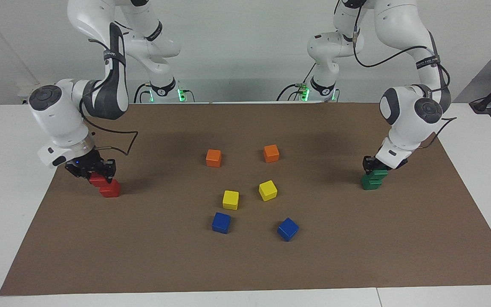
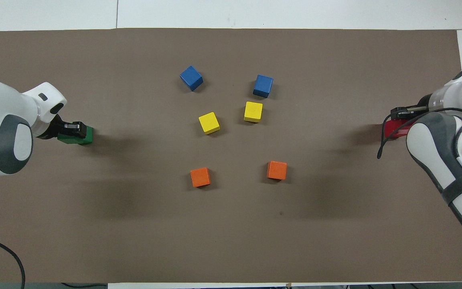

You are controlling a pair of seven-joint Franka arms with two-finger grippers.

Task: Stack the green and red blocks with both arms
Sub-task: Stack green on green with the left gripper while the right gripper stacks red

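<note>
Green and red blocks were small, shiny cubes that looked hard and light, so they would not squash, but their smooth sides could slip. The best place to hold one was on two flat sides facing away from each other, near the middle.

The two green blocks (image 1: 373, 179) sat one on top of the other at the left arm's end of the brown mat (image 1: 245, 264). The left gripper (image 1: 374, 167) was down on the top green block, and its fingers looked pinched on that block's sides.

The two red blocks (image 1: 105, 184) were at the right arm's end, the top one still held in the air over the bottom one. The right gripper (image 1: 94, 170) was pinching the top red block.

Both pairs were close to the mat's end edges. A crooked pile could tip, so letting go slowly seemed wise. Orange blocks (image 1: 213, 157), yellow blocks (image 1: 230, 199) and blue blocks (image 1: 221, 222) lay well apart in the middle, so each arm had open room to lift straight up.
</note>
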